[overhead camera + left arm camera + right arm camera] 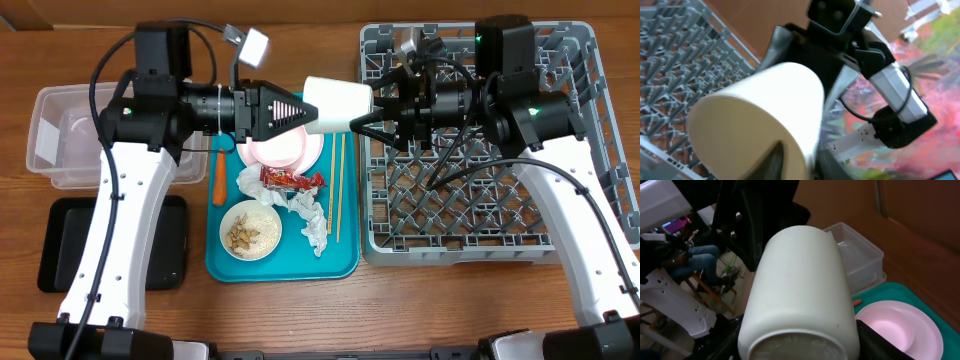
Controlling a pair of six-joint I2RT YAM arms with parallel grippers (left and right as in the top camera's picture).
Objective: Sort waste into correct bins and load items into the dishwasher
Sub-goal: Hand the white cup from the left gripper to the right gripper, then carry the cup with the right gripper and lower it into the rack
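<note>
Pincers from both arms meet at the small white cup [338, 100], which hangs on its side in the air between them, above the gap between the teal tray [340, 262] and the grey dish rack [460, 255]. From overhead, the left pincer [303, 108] touches the cup's left end and the right pincer [362, 112] sits at its right end.

The right wrist view adds what the overhead cannot. The cup [800, 290] fills the space between the dark fingers [880, 342], its ringed base towards the camera, and the fingers press against its sides, so we read the right pincer as pinching the cup. That view also takes in the clear tub [860, 255] and the pale pink plate [900, 330] below.

The left wrist view is blurred. It shows the cup [760, 115] close up, one dark finger [772, 160] inside its open mouth and one outside the rim, and the rack's pegs [685, 60] behind. We cannot tell whether the left pincer grips the cup or only rests against it.

Only the overhead shows the rest:
- The plate [285, 150] lies at the tray's far end.
- An orange carrot [218, 172] lies along the tray's left edge.
- A red wrapper [292, 179] touches a crumpled tissue [312, 222].
- A white bowl [250, 230] holds beige scraps.
- Chopsticks [336, 190] lie lengthwise near the tray's right edge.
- The clear tub [45, 110] and the black tray [62, 245] sit on the desk [20, 220], left of the teal tray.
</note>
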